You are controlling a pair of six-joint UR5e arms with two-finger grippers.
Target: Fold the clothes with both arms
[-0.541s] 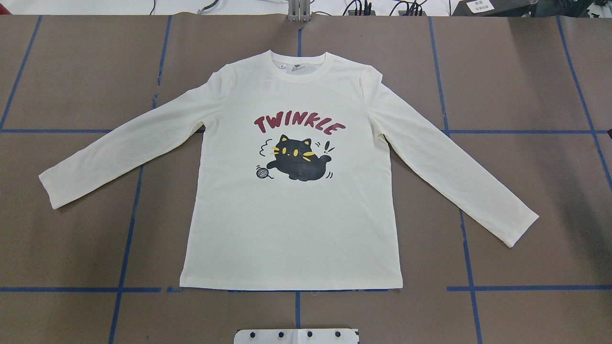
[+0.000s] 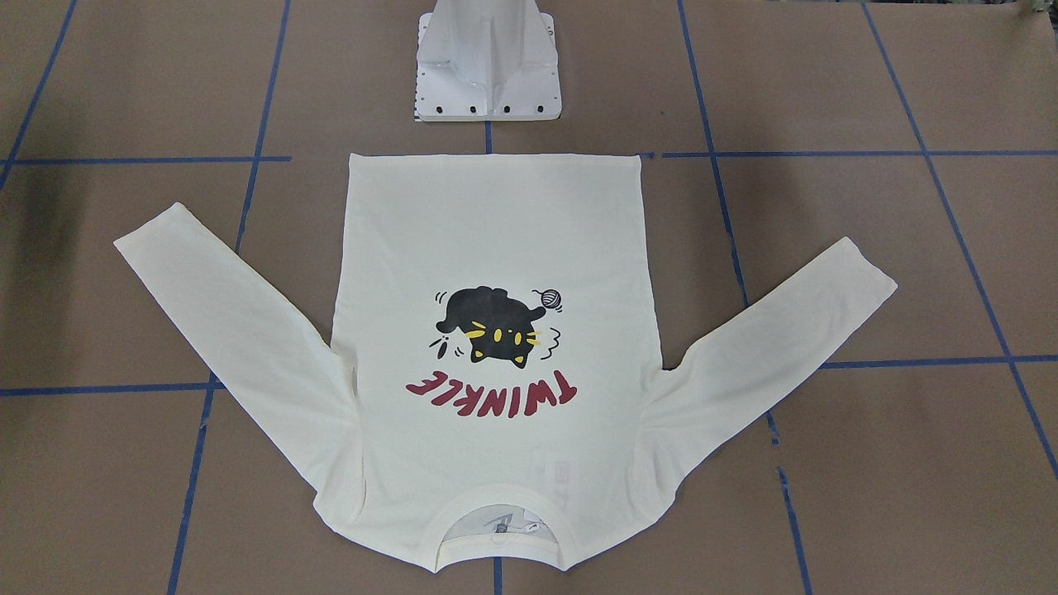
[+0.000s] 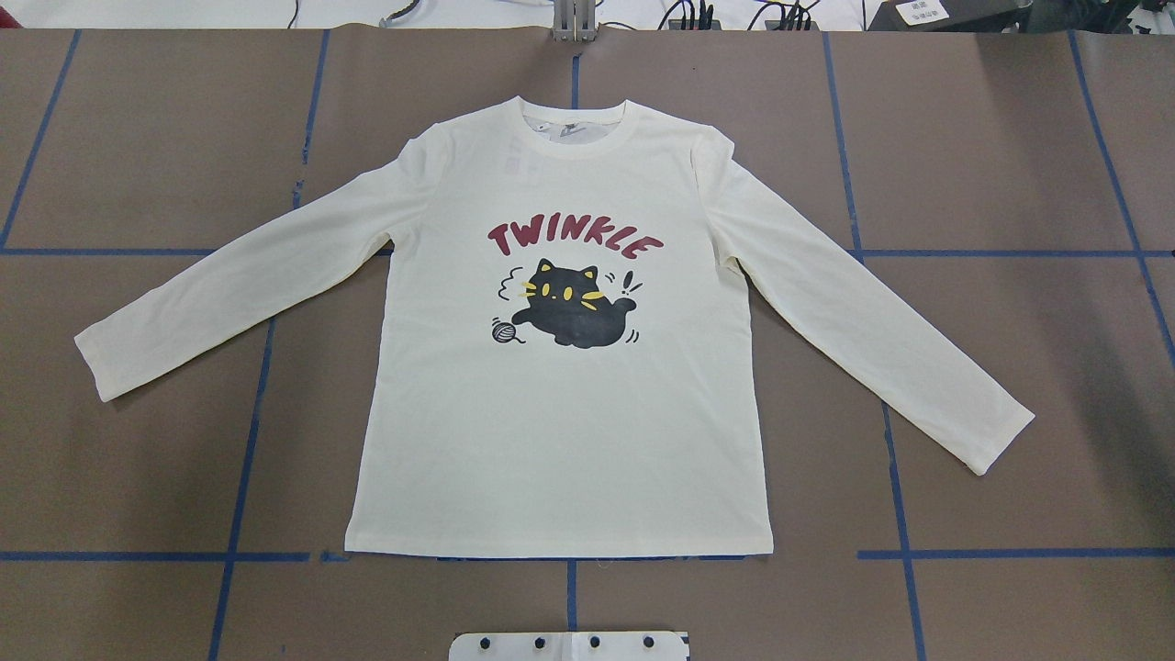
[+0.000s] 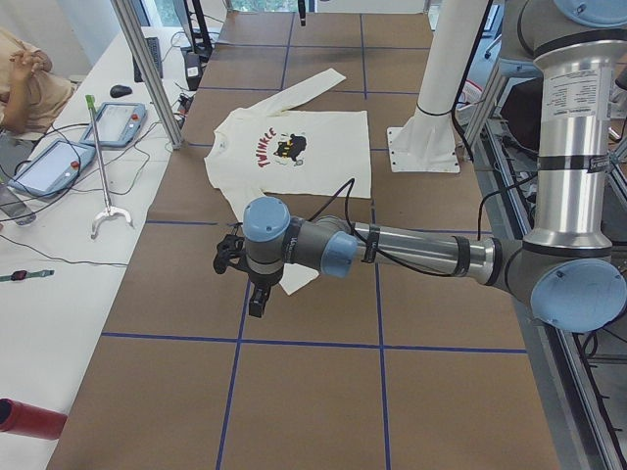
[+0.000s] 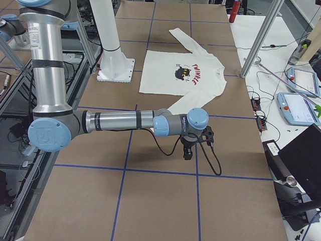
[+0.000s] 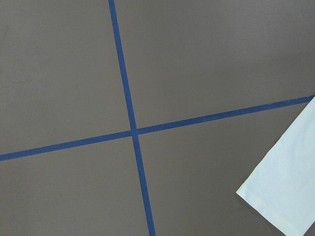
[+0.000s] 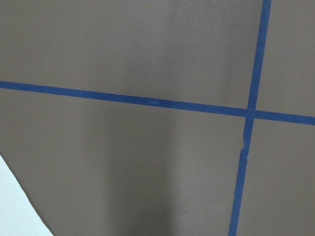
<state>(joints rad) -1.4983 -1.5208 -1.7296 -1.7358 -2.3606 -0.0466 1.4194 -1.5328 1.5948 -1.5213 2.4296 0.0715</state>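
The cream long-sleeved shirt [image 3: 560, 413] lies flat on the brown table, cat print and red "TWINKLE" facing up, both sleeves spread out and down. Its collar points away from the robot base [image 2: 488, 66]. The left arm [image 4: 411, 250] reaches out well above the table, its gripper [image 4: 257, 299] hanging just off the left sleeve's cuff [image 6: 290, 187]. The right arm [image 5: 120, 120] does the same on the other side, its gripper [image 5: 188, 150] near the right cuff [image 7: 15, 206]. Both grippers show only in the side views, so I cannot tell whether they are open or shut.
Blue tape lines [image 3: 248, 459] grid the brown table. A side bench holds tablets [image 4: 118, 122] and cables, with a person's arm [image 4: 24, 73] at it. Aluminium posts [image 4: 147, 69] stand at the table edge. A red cylinder [image 4: 29, 419] lies on the bench.
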